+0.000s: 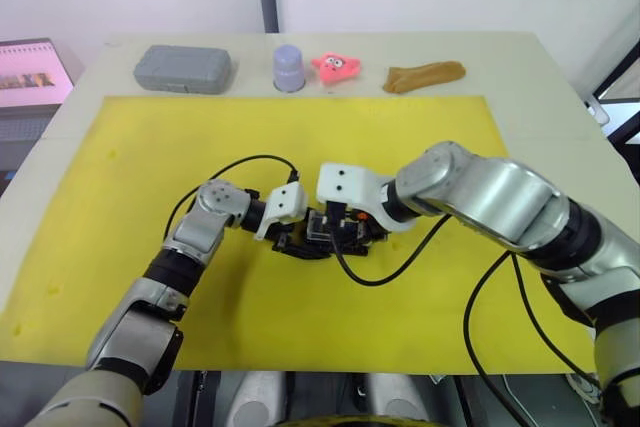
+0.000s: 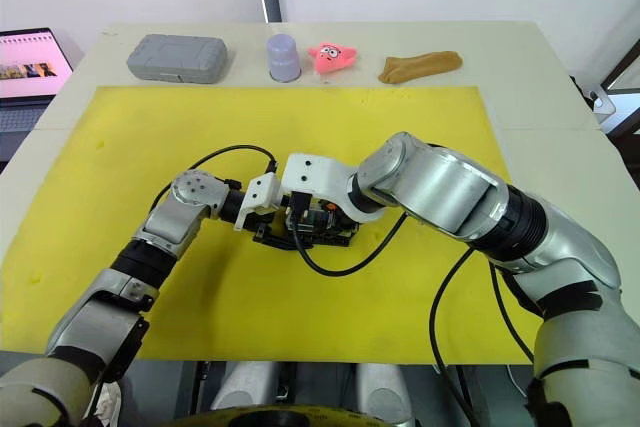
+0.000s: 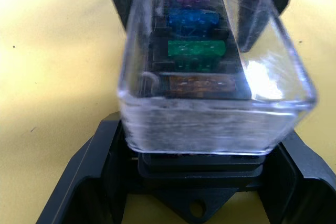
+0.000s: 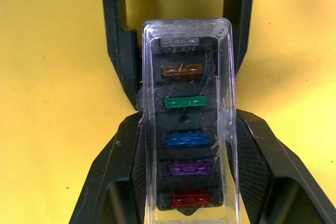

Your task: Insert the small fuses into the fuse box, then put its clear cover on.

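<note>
— Since the clear cover (image 4: 189, 119) already sat over the fuse box (image 3: 199, 187), what was left to do?

— Seating it, I'd say. Under the cover stood six small fuses (image 4: 184, 139) in a row: grey, amber, green, blue, purple, red. The box lay near the middle of the yellow mat (image 1: 130, 207), on the near side from the grey case (image 1: 183, 68) at the table's far edge.

— And the grippers?

— Both met at the box. The right gripper (image 4: 189, 203) had its fingers clamped on the cover's long sides. The left gripper (image 3: 197, 182) straddled one short end, fingers apart; whether they pressed the box I couldn't tell.

— How to finish well?

— Push straight down, evenly, while the other hand steadies the base, so no corner rides up.

— Was it clicked home?

— Hard to say. The cover's lower rim was hidden behind the black fingers, and from where I stood the arms covered the box.
</note>
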`<state>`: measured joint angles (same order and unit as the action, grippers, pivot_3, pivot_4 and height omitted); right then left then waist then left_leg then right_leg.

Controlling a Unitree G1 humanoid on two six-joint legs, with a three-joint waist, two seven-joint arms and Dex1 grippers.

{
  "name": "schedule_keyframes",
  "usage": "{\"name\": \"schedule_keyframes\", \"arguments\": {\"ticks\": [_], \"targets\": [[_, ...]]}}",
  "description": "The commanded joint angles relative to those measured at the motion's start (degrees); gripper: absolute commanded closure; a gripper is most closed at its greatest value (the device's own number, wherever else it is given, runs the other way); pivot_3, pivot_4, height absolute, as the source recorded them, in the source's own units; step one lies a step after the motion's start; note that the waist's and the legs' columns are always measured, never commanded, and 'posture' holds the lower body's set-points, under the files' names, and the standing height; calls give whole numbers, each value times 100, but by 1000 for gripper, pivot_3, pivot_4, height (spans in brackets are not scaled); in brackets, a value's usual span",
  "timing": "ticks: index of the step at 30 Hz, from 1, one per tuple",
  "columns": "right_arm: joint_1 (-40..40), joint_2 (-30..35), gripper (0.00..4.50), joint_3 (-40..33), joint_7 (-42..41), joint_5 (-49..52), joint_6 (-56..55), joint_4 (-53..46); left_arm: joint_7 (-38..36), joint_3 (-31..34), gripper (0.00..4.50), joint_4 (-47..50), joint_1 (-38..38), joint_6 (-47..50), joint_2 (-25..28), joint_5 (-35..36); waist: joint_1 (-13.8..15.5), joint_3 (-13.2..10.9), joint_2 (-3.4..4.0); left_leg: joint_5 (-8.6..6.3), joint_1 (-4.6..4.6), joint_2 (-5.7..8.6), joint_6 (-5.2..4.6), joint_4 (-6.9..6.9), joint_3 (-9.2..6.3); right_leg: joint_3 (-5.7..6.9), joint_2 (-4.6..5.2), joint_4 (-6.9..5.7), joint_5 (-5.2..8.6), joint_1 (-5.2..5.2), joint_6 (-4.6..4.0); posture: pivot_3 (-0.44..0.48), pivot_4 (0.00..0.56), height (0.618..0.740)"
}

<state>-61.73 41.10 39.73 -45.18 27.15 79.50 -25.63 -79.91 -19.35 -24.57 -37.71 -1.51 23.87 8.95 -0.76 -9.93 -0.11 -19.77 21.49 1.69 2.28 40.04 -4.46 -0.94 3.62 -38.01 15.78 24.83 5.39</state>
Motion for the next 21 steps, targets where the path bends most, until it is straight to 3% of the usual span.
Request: {"name": "schedule_keyframes", "arguments": {"ticks": [1, 21], "targets": [[8, 51, 2827, -27, 5, -54, 77, -46, 35, 67, 1924, 39, 15, 19, 19, -36, 0, 0, 0, 0, 0, 0, 0, 0, 0, 0, 0, 0, 0, 0, 0, 0, 150, 740], [151, -87, 2827, -151, -52, 144, 187, -143, 19, 37, 1924, -1, -28, 4, -15, -78, 2, 0, 0, -1, 0, 0, -2, 0, 0, 0, 0, 0, 0, 0, 0, 0, 150, 740]]}}
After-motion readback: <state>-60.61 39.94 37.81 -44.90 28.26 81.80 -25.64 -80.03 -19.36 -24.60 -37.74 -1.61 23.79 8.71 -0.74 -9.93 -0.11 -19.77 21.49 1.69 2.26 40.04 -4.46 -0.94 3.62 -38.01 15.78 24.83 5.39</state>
